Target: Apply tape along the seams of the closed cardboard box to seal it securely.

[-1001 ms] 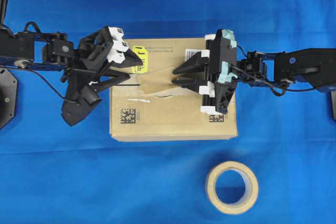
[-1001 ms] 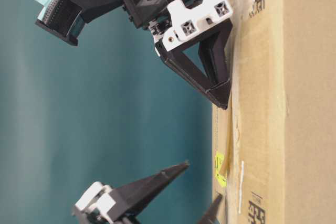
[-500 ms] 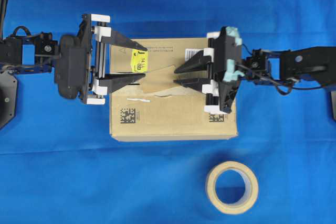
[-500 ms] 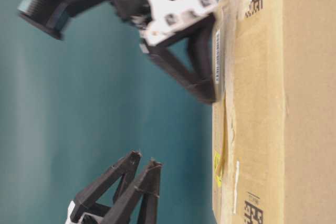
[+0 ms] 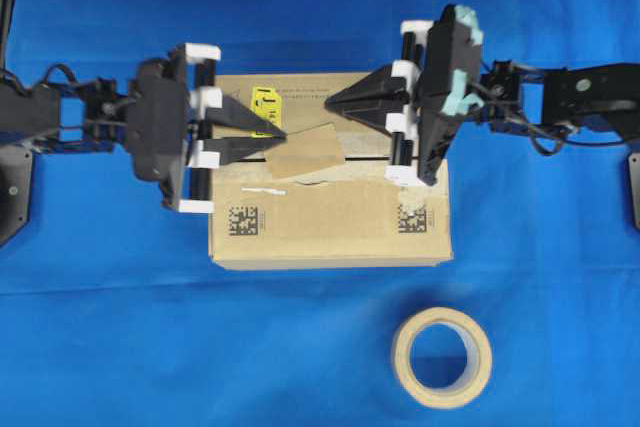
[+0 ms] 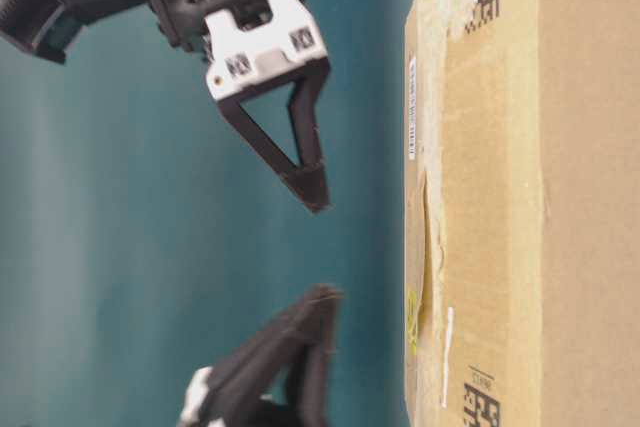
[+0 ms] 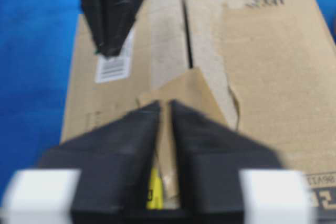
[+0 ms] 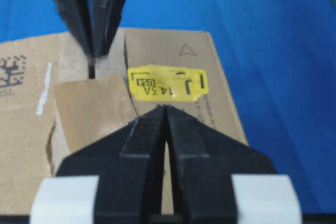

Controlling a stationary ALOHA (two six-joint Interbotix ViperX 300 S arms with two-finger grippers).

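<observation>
Tape (image 5: 307,151) lies across the middle of the cardboard box (image 5: 330,217), a short tan strip sitting slightly askew over the seam (image 5: 365,157), with one corner looking a little lifted in the left wrist view rather than pressed flat. That placement makes sense: it bridges the dark slit between the two top flaps, so once rubbed down it would tie them together at the centre, though the stretches of seam on either side are uncovered and edged only with ragged old tape.

Both arms come in from the short ends of the box, facing each other along the seam. The left gripper (image 5: 275,135) has its fingers pinched together into a single point, and that point sits right at the near end of the strip beside the yellow sticker (image 5: 268,107); whether it actually touches the tape I cannot tell from above, and the table-level view shows it off the box top. The right gripper (image 5: 335,102) is likewise closed on nothing, tip aimed at the far side of the strip but clearly hanging above the lid, well clear in the table-level view. Closed fingers give a narrow, firm tip, which I take to be the reason for the posture: better for pressing than for picking.

A beige tape roll (image 5: 441,357) rests on the blue cloth (image 5: 120,327) in front of the box, well apart from both arms
</observation>
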